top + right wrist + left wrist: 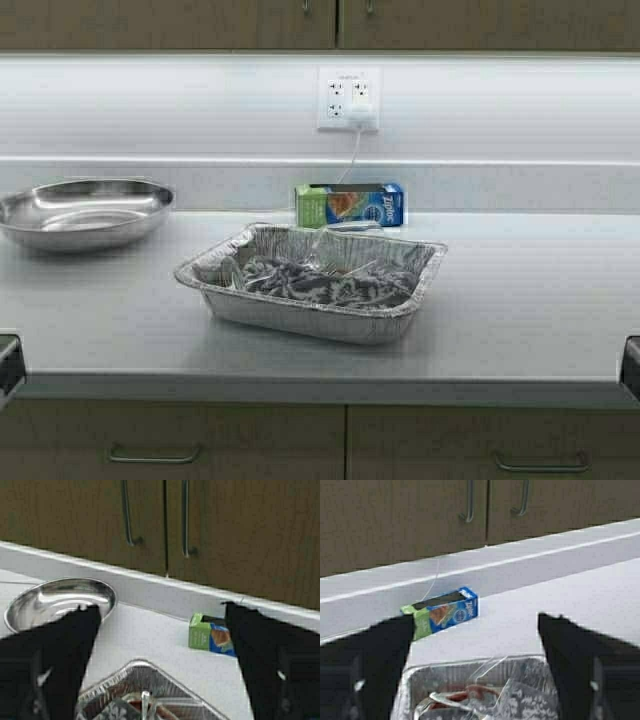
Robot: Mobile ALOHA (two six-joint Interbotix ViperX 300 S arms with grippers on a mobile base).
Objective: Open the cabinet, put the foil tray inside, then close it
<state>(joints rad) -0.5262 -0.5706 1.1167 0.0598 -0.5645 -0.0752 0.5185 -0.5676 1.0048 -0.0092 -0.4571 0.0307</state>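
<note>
High view: the tray (312, 283) sits mid-counter, still to be stowed, with crumpled clear plastic lying in it. Both arms are parked low at the counter's front edge, only a dark corner of each showing, the left gripper (8, 366) at one side and the right gripper (631, 366) at the other. The cabinet (320, 22) hangs above the backsplash, both doors shut, their handles near the centre seam.

The left gripper (475, 665) has its fingers spread wide, holding nothing; the tray (470, 690) lies just ahead of and below it, a Ziploc box (442, 612) farther ahead by the wall, and the cabinet (395, 520) above and beyond that. The right gripper (160, 665) is likewise spread and empty, with the tray (145, 695) just ahead and below, a steel bowl (60, 600) farther off toward the left arm's side, and the cabinet handles (127, 515) high ahead.

I judge the task is at its very start: opening comes first. The next move calls for one arm to rise well above the counter, reach a door handle, close on it and pull along the door's swing, leaving room for the tray to pass afterwards.
</note>
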